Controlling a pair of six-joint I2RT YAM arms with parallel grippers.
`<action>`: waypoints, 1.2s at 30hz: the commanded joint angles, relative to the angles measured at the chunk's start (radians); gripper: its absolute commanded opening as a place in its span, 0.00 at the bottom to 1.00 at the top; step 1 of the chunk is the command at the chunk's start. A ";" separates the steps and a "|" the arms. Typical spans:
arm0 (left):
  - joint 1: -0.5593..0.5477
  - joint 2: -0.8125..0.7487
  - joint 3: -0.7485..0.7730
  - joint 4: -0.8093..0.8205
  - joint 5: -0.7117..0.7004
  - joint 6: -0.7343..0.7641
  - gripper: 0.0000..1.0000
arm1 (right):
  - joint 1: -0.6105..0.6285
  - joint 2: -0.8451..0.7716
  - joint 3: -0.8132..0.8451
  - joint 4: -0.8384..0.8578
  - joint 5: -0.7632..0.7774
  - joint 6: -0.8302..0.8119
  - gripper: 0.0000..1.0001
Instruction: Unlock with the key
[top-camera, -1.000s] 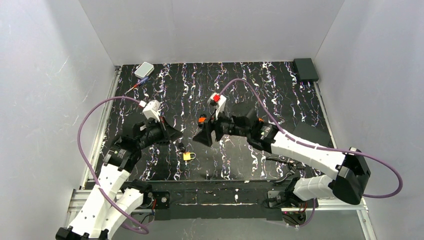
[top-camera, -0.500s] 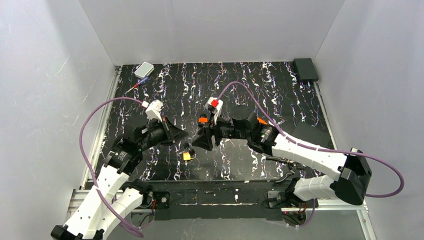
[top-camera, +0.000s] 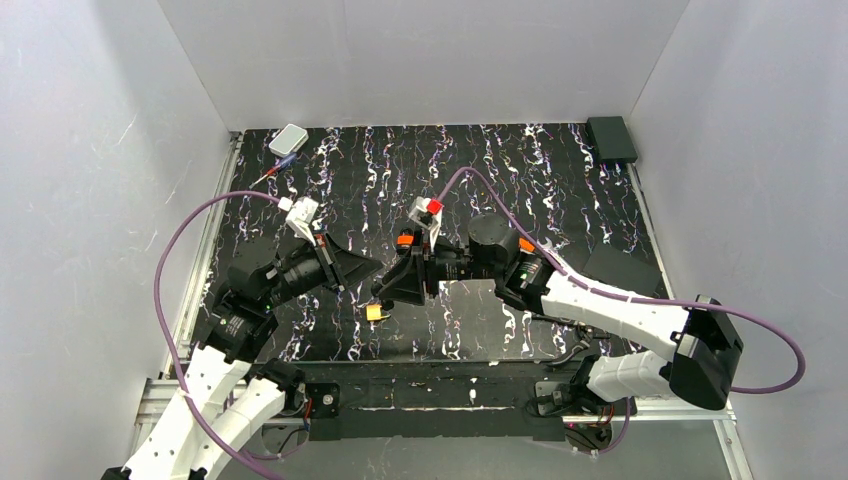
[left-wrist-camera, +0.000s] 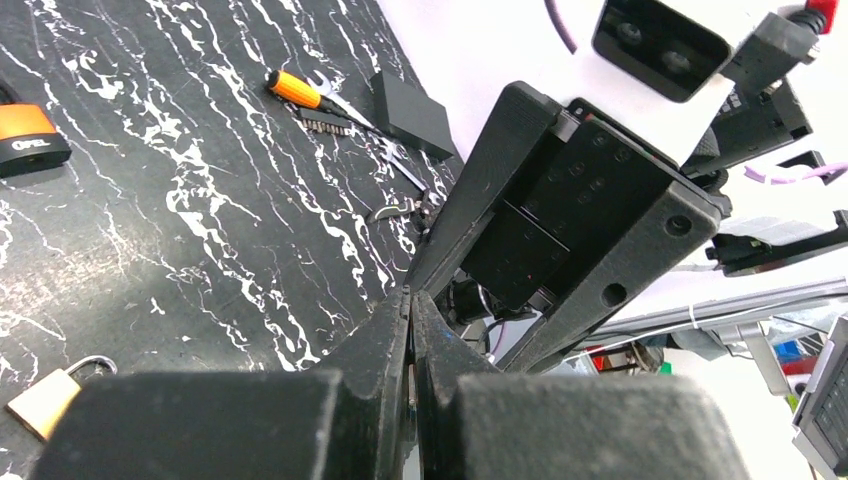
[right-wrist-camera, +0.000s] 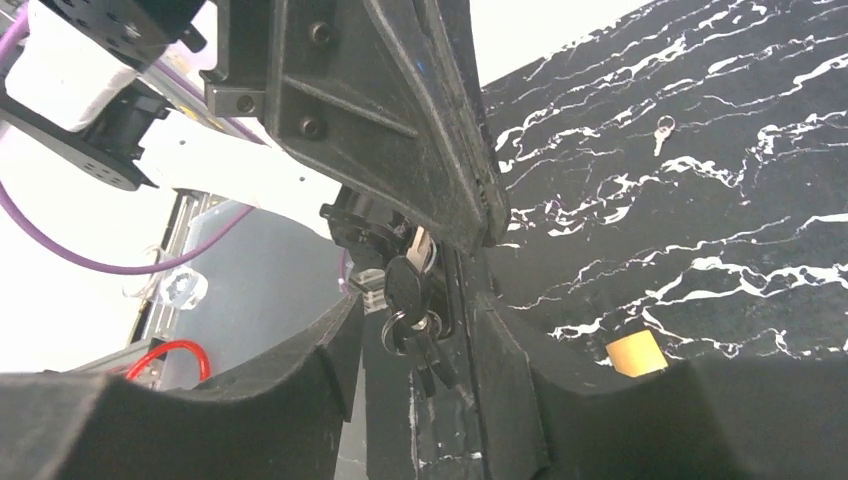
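Observation:
The key (right-wrist-camera: 405, 283) is small with a black head. It hangs on a ring with a second dark key (right-wrist-camera: 432, 358) from my left gripper (top-camera: 377, 269), which is shut on it. The left fingers (right-wrist-camera: 400, 120) reach down from the top of the right wrist view. My right gripper (right-wrist-camera: 415, 350) is open, one jaw on each side of the hanging keys without touching them. In the left wrist view my left gripper (left-wrist-camera: 410, 297) is pressed shut, tip to tip with the right gripper (left-wrist-camera: 560, 220). The orange padlock (top-camera: 404, 239) lies on the mat just behind both grippers.
A small yellow padlock (top-camera: 377, 312) lies on the mat under the grippers, also showing in both wrist views (right-wrist-camera: 637, 352) (left-wrist-camera: 48, 402). A loose silver key (right-wrist-camera: 660, 130) lies farther off. An orange-handled tool (left-wrist-camera: 295, 90), a grey box (top-camera: 288, 139) and a black box (top-camera: 611, 137) lie nearby.
Both grippers have closed in on each other. The left moved right, the right moved left and down. They now meet above the yellow padlock.

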 joint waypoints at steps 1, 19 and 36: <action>-0.004 -0.017 -0.005 0.056 0.064 0.001 0.00 | 0.003 -0.003 -0.007 0.146 -0.038 0.060 0.51; -0.004 -0.019 -0.010 0.067 0.062 0.004 0.00 | 0.003 0.034 -0.008 0.208 -0.045 0.119 0.01; -0.004 -0.247 -0.197 0.313 -0.152 -0.113 0.75 | 0.003 -0.160 -0.276 0.550 0.370 0.390 0.01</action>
